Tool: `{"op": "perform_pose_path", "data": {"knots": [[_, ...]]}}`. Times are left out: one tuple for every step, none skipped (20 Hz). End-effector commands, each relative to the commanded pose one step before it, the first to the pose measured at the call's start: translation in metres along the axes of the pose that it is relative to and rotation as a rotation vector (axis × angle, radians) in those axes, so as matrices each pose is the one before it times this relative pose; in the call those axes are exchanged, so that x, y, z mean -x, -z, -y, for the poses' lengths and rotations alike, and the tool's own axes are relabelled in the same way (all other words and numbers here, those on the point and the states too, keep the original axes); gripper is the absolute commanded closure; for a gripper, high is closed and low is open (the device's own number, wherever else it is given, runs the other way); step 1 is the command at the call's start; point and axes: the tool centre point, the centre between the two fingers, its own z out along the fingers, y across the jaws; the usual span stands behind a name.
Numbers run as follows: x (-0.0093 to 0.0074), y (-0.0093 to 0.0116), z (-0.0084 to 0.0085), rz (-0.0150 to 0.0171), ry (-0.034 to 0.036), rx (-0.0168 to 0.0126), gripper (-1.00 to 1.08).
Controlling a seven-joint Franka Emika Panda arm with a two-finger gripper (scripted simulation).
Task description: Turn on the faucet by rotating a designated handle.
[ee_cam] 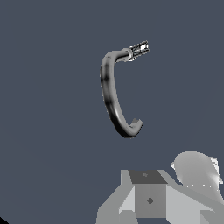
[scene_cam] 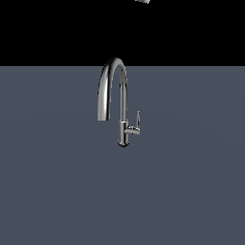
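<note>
Faucet (scene_cam: 114, 91) shiny chrome gooseneck, upright; handle (scene_cam: 138, 119) thin side lever.

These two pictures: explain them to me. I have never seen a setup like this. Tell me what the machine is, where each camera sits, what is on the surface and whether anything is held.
Both are computer renders, not photographs. The machine is a single robot arm meant to turn on a tap.

The exterior view looks at the scene from off the arm. A shiny chrome faucet with a high arched spout stands on a plain grey surface. Its small handle sticks out low on the exterior view's right. Only a pale scrap of the arm shows at the top edge.

The wrist view comes from a camera on the arm, looking down at the same faucet from above. The grey blocks in the foreground are part of the tool; its fingertips are in view, but I cannot tell whether it is open. It touches nothing.
</note>
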Motion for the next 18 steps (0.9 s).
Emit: {"op": "perform_pose_path", "data": {"knots": [[-0.01775,-0.00402,-0.00008,0.03934,-0.04894,-0.05049,1.08],[-0.00708,-0.00161,0.00001,0.01600,-0.01957,-0.02027,1.08],[-0.00714,-0.00163,0.00001,0.01615,-0.01972,-0.02047,1.08],[-0.00720,-0.00164,0.00001,0.01632,-0.01989,-0.02068,1.08],[-0.00727,-0.00165,0.00000,0.01650,-0.02007,-0.02090,1.08],[-0.00733,-0.00167,0.00000,0.01669,-0.02026,-0.02114,1.08],[-0.00740,-0.00168,0.00000,0.01689,-0.02047,-0.02138,1.08],[-0.00749,-0.00170,0.00000,0.01712,-0.02070,-0.02165,1.08],[-0.00757,-0.00172,0.00000,0.01734,-0.02094,-0.02192,1.08],[-0.00766,-0.00175,-0.00001,0.01759,-0.02121,-0.02221,1.08],[-0.00770,-0.00176,-0.00001,0.01772,-0.02134,-0.02235,1.08],[-0.00770,-0.00176,-0.00001,0.01776,-0.02136,-0.02238,1.08],[-0.00770,-0.00176,-0.00001,0.01780,-0.02139,-0.02241,1.08],[-0.00770,-0.00177,-0.00001,0.01785,-0.02144,-0.02246,1.08],[-0.00771,-0.00178,-0.00002,0.01791,-0.02150,-0.02251,1.08],[-0.00773,-0.00179,-0.00002,0.01798,-0.02158,-0.02258,1.08],[-0.00774,-0.00180,-0.00002,0.01804,-0.02165,-0.02264,1.08],[-0.00776,-0.00182,-0.00002,0.01811,-0.02174,-0.02271,1.08]]}}
